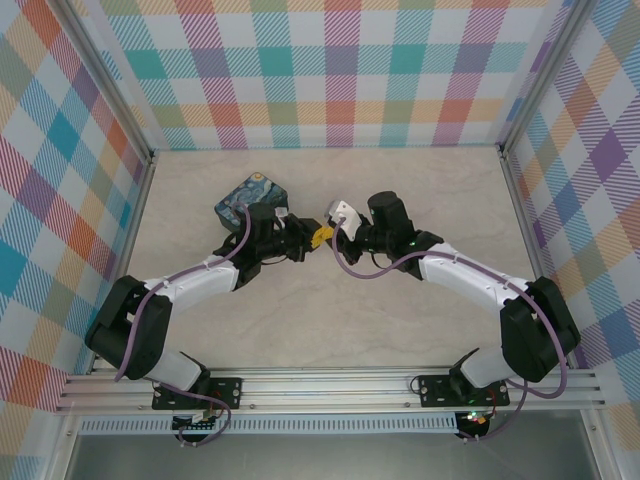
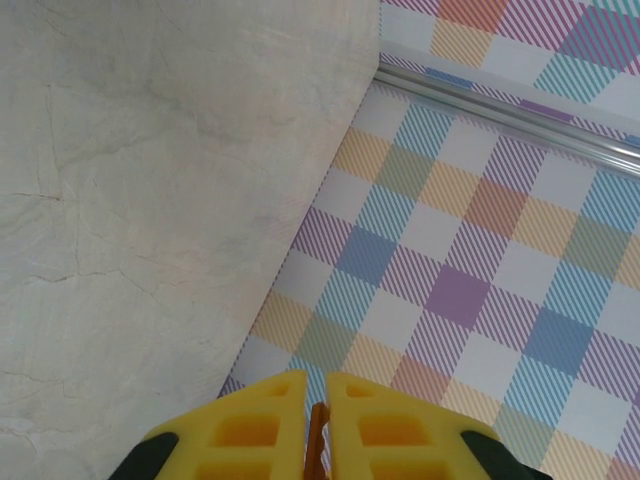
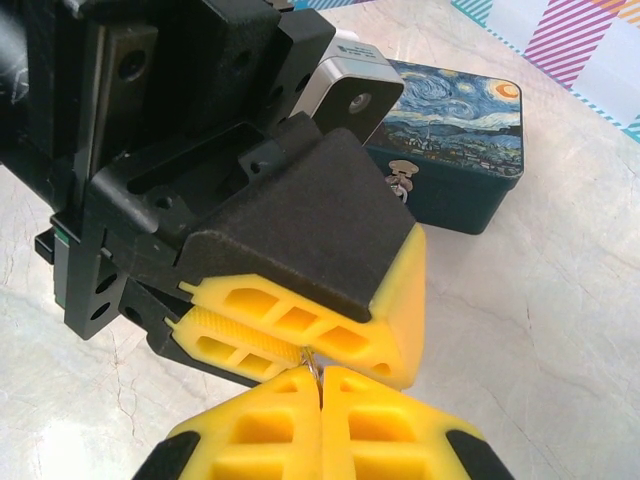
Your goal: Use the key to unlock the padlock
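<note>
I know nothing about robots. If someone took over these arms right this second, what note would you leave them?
Left gripper: jaws shut on a thin metal sliver, apparently the key.
Right gripper: jaws shut, tip to tip with the left one over mid-table. I cannot tell whether it also grips the key.
Painted tin: on the table, close to the left gripper.
Done: key is off the table and held.
Left to do: fit it into the padlock and turn it.

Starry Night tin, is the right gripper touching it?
Apart. In the right wrist view the right gripper sits well short of the Starry Night tin, with bare table between.
</note>
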`<state>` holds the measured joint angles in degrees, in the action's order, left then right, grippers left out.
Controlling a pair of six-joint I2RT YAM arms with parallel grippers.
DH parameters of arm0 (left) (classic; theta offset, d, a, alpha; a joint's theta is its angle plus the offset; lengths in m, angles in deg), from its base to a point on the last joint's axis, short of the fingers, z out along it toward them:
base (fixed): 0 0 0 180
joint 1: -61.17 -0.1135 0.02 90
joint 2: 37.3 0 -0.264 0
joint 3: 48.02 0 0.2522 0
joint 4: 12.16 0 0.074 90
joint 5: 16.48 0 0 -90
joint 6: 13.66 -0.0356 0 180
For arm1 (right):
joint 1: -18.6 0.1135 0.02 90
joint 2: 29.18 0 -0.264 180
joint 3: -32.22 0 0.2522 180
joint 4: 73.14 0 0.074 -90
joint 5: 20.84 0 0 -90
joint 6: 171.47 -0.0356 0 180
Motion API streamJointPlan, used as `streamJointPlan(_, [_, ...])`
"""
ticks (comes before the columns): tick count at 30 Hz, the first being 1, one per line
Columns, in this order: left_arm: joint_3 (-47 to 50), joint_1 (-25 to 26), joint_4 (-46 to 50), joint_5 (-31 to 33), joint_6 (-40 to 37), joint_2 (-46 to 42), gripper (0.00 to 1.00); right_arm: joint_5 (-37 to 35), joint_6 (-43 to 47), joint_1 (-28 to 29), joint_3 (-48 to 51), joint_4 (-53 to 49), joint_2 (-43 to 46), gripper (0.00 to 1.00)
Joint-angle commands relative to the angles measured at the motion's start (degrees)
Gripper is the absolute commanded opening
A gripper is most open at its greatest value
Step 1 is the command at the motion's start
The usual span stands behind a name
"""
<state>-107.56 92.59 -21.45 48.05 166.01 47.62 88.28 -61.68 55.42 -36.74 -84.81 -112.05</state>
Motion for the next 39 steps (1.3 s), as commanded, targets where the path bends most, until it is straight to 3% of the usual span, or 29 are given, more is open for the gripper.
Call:
streamJointPlan(1, [0.6, 0.5, -1.6, -1.4, 0.6, 0.3, 0.07, 0.1, 0.2, 0.0, -0.2, 1.2, 1.3, 0.00])
streamJointPlan(11, [0.7, 0.5, -1.5, 0.1, -1.7, -0.1, 0.00, -1.4, -1.3, -0.6, 0.8, 1.3, 3.3, 0.00])
streamJointPlan(15, [0.7, 0.8, -1.0, 5.1, -7.8, -2.5, 0.00, 0.1, -5.7, -1.7, 2.8, 2.3, 6.9, 0.19])
streamJointPlan(18, [0.1, 1.7, 0.4, 10.5, -16.4, -5.1, 0.00, 2.4, -9.9, -2.9, 4.4, 2.4, 9.7, 0.31])
streamJointPlan(25, [0.0, 5.6, -5.7, 21.2, -49.6, -10.1, 0.00, 10.1, -24.5, -6.9, 8.9, 9.8, 15.0, 0.43])
streamJointPlan(28, [-0.3, 6.5, -10.5, 20.9, -57.1, -10.3, 0.00, 13.6, -26.6, -7.4, 8.8, 12.3, 15.8, 0.49])
streamJointPlan(33, [-1.9, 7.4, -15.3, 14.5, -64.3, -9.1, 0.00, 16.0, -27.9, -7.8, 6.8, 12.8, 15.0, 0.53])
streamJointPlan(39, [-0.7, 7.8, -22.2, 10.7, -68.0, -8.9, 0.00, 22.1, -43.4, -11.4, 6.4, 19.7, 12.7, 0.52])
